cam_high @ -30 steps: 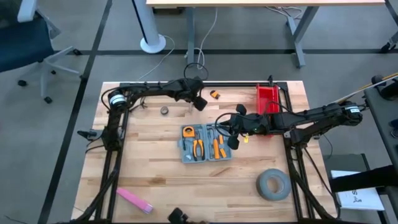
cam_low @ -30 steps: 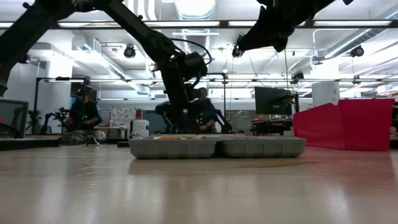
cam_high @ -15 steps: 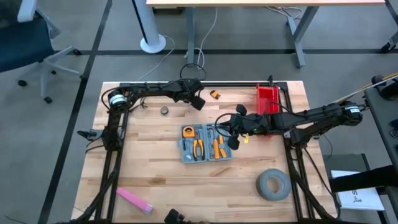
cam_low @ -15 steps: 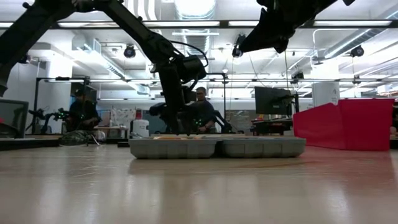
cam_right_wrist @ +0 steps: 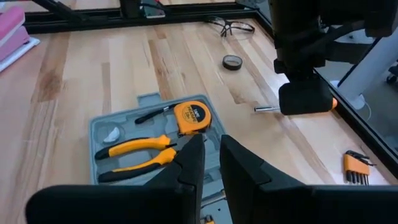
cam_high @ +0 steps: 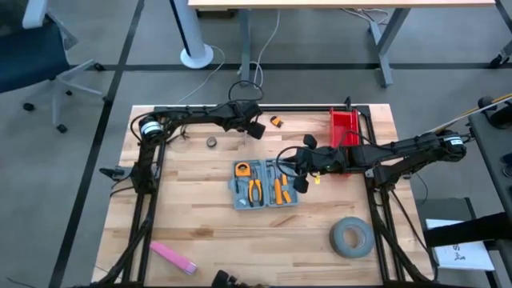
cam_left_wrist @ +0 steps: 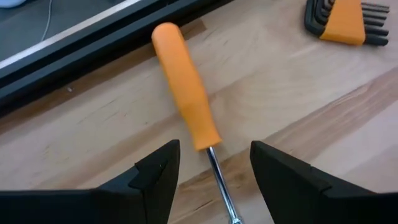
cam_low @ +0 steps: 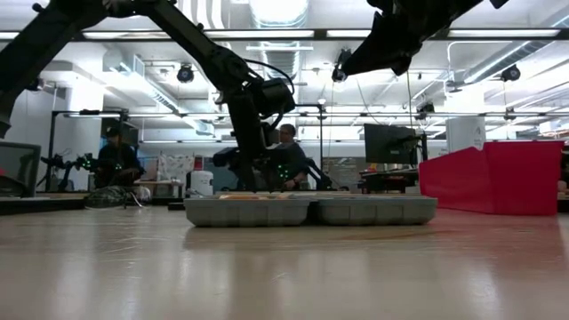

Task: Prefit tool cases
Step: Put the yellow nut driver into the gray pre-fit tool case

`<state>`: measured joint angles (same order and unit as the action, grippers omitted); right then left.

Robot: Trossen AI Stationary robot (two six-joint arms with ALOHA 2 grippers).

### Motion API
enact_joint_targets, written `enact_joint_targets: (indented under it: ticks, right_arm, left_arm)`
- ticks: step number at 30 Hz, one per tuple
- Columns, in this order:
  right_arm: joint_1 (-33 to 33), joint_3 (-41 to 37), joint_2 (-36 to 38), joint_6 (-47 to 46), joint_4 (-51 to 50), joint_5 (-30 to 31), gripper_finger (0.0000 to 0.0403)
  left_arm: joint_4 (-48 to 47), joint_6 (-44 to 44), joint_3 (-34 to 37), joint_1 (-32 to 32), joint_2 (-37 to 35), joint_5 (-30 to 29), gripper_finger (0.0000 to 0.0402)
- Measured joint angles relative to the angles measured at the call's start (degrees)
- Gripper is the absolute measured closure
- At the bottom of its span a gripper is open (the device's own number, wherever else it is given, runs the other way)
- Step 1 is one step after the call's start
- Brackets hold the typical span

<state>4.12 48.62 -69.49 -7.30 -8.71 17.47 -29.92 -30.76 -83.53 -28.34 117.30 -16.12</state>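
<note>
Wooden butcher-block table [cam_high: 200, 232] first, since it's the biggest thing here, with our two dark arms reaching in from 9 and 3 o'clock. Down at 4 o'clock sits a fat grey tape roll [cam_high: 352, 238], a red plastic bin [cam_high: 345, 126] is up at 1 o'clock, and a pink flat block [cam_high: 174, 258] lies at 7 o'clock.

The blue-grey rectangular plastic tool case [cam_high: 265, 183] lies open and flat pretty much dead centre. Its long axis runs 9 to 3 o'clock, open face up, with orange-handled pliers [cam_right_wrist: 134, 149] and a yellow tape measure [cam_right_wrist: 193, 114] seated in the recesses.

The left gripper [cam_left_wrist: 208, 177] is at 12 o'clock near the back edge, fingers about half open and holding nothing, straddling the shaft end of an orange-handled screwdriver [cam_left_wrist: 185, 93] lying on the wood. The right gripper [cam_right_wrist: 210, 165] hovers over the case's 3 o'clock end with only a narrow gap between its fingers, and we can't see anything in them. An orange-sleeved hex key set [cam_left_wrist: 344, 20] lies near the screwdriver.

What worries us: the jaws look lined up on the thin shaft below the handle, so if they close there the screwdriver could roll or swing from the handle's weight. Also the right gripper hangs right over the case, so bringing the screwdriver across could end in an arm bump or nudge the case out of line.
</note>
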Motion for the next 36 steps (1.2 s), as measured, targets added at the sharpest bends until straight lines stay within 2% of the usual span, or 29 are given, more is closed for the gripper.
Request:
enact_joint_targets:
  ticks: [14,25,36]
  right_arm:
    - [0.37,-0.02,0.0,0.3,0.07,-0.11,0.0377]
    - [0.37,-0.02,0.0,0.28,0.5,-0.09,0.0379]
    - [0.63,-0.02,0.0,0.26,0.51,-0.1,0.0378]
  left_arm:
    - [1.21,-0.3,0.0,-1.47,1.33,0.32,0.0198]
    - [1.47,0.65,0.04,-2.45,1.33,9.24,0.0198]
    - [-4.06,0.19,0.13,-2.36,1.33,9.7,0.0198]
